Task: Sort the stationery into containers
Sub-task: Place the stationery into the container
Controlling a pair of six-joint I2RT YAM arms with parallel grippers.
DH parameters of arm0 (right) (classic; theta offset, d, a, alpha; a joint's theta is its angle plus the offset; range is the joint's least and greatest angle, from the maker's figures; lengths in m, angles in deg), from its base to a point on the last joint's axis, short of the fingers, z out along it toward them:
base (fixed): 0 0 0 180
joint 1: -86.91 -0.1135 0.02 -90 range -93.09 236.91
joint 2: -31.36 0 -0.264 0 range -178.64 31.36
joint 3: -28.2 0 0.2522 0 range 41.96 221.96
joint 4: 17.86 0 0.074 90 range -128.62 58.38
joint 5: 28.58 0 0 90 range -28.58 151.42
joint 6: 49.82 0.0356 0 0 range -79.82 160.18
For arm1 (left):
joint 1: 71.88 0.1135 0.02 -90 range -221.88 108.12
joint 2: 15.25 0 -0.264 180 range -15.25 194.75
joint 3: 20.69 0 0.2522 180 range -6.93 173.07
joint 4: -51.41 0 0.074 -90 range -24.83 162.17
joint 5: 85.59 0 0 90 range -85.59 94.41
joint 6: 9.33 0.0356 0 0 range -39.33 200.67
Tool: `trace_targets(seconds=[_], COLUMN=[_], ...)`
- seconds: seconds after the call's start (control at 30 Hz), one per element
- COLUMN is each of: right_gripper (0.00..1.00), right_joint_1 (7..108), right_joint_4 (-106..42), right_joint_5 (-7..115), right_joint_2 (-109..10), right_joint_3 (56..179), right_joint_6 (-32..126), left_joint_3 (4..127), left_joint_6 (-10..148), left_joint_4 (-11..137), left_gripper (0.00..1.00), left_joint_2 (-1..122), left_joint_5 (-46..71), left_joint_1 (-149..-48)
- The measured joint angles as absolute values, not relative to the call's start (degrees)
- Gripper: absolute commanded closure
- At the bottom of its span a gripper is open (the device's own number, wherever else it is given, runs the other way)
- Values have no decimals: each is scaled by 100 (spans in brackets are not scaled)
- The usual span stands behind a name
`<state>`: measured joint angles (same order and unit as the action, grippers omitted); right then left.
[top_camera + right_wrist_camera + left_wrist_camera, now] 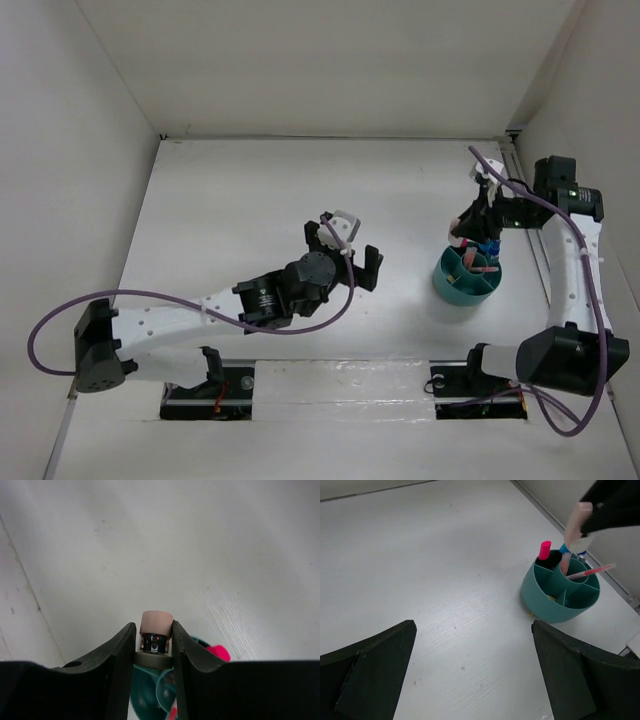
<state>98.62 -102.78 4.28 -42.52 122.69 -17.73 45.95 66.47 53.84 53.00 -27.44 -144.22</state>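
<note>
One stapler (576, 520) clenched in right hand (154, 635) above teal cup (545, 597), highlighter (544, 550) seemingly beneath, left hand (345, 254) released.

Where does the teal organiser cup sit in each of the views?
Top external: teal organiser cup right of centre.
Left wrist: cup upper right.
Right wrist: cup bottom centre, only slivers showing.
Shared landmark: pink highlighter cap, in both wrist views.

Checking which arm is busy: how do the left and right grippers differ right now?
The left gripper is open and empty; the right gripper is shut on the pinkish stapler. The left gripper hangs over the table, apart from the teal cup; the right gripper hangs above that cup. Both are black and two-fingered.
</note>
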Motion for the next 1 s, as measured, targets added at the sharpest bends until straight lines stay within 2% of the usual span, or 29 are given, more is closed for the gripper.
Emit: trace_targets(seconds=[0.4, 0.73, 1.0], right_gripper=[100, 100, 100], right_joint_1=[10644, 10683, 10683], right_joint_4=[-10846, -10861, -10872], right_joint_5=[1368, 1665, 1656], right_joint_2=[-3376, -3839, -3605], right_joint_3=[10977, 10665, 10479], right_joint_6=[-3659, -4352, -4761], left_joint_3=[4549, 4398, 4215], left_joint_6=[5500, 5371, 5476], left_joint_4=[7235, 7528, 7469], left_gripper=[0, 0, 0], left_joint_2=[4568, 4391, 4310], left_joint_5=[-3481, -3592, -3636], left_joint_1=[-14457, -14457, -14457])
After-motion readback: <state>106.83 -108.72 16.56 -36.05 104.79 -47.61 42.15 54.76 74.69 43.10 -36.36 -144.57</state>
